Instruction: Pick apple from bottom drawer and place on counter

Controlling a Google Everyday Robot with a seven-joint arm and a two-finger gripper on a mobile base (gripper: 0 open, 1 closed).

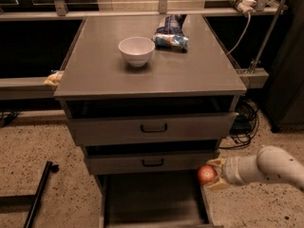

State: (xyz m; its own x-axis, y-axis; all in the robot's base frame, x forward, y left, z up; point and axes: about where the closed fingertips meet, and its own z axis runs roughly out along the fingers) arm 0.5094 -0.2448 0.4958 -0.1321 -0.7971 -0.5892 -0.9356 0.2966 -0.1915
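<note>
The apple (206,174) is small, round and red-orange. It sits between the fingers of my gripper (212,175), which reaches in from the right on a white arm. The gripper holds the apple in the air over the right edge of the open bottom drawer (152,198), just below the front of the middle drawer. The bottom drawer is a plain grey tray with a flat floor, pulled out at the cabinet's foot. The counter (180,70) is the flat grey top of the cabinet, well above the apple.
A white bowl (136,51) and a blue-and-white snack bag (171,36) lie on the counter's far half. Two grey drawers with black handles (153,127) stand partly open. A yellow object (53,78) lies on the left rail. Cables (244,122) hang at the right.
</note>
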